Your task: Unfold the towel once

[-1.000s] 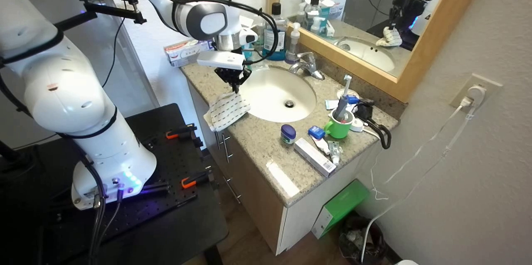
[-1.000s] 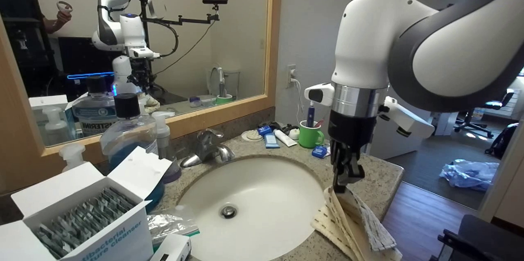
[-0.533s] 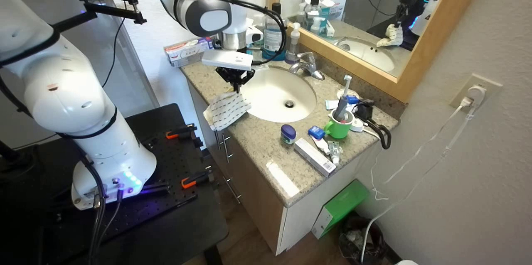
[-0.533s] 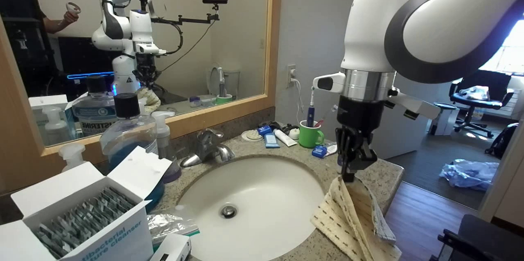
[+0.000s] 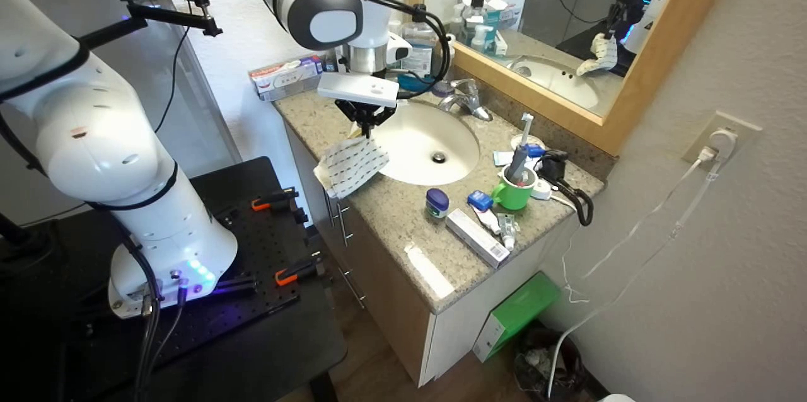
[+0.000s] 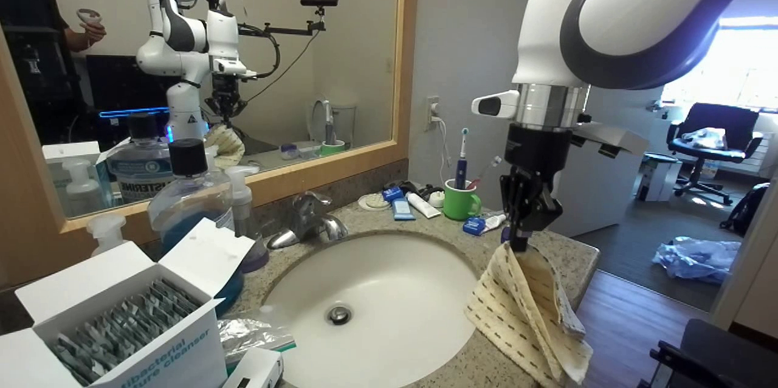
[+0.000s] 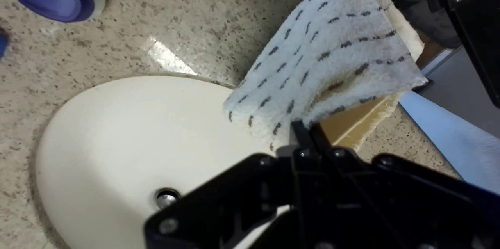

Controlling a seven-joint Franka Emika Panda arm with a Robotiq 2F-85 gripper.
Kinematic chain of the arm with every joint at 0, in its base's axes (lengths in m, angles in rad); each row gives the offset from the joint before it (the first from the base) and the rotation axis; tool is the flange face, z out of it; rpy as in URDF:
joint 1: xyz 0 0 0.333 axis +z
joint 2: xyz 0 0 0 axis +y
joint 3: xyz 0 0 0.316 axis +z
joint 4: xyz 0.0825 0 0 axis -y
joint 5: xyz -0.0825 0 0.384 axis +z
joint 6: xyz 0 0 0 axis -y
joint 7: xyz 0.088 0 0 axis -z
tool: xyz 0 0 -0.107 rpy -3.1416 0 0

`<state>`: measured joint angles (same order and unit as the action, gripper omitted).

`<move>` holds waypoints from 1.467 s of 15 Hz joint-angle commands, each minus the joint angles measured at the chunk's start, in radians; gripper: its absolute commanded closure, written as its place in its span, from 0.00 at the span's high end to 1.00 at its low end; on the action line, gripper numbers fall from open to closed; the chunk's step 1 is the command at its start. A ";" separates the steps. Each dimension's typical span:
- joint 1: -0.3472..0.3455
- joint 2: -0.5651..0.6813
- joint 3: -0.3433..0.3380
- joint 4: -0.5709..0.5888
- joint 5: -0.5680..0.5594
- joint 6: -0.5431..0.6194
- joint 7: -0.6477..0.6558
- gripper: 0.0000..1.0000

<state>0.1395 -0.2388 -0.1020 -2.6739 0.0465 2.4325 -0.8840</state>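
Note:
The towel [image 6: 516,309], cream with rows of dark dashes, droops in folds at the counter's front edge beside the sink. My gripper [image 7: 306,126] is shut on a pinched upper edge of it, fingers pointing down. The wrist view shows the towel [image 7: 312,50] spreading away from the fingertips, a tan inner layer showing beneath the top fold. In an exterior view the gripper [image 5: 367,132] stands above the counter, with the towel [image 5: 353,166] slanting down over the edge. Whether its lower part rests on the counter is hard to tell.
A white sink basin [image 6: 395,291] lies right beside the towel, with the faucet [image 6: 310,218] behind it. A purple jar [image 5: 437,201], a long box [image 5: 477,238] and a green mug [image 5: 512,191] stand farther along the counter. An open packet box [image 6: 140,315] and bottles crowd the opposite side.
The gripper has risen and shifted a little along the counter, drawing the held towel edge upward. The folds hang more steeply and the layers spread wider apart.

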 commanded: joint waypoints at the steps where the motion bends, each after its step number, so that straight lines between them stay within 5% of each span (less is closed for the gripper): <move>1: -0.015 0.000 0.016 0.002 0.005 -0.003 -0.004 0.03; 5: -0.015 0.001 0.016 0.002 0.006 -0.005 -0.004 0.01; 9: 0.052 0.039 -0.089 0.049 0.233 -0.057 -0.327 0.01; 14: -0.026 0.141 -0.100 0.148 0.463 -0.228 -0.583 0.01; 22: -0.186 0.320 -0.074 0.244 0.501 -0.344 -0.582 0.01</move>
<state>0.0137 0.0097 -0.1973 -2.4882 0.5188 2.1324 -1.4651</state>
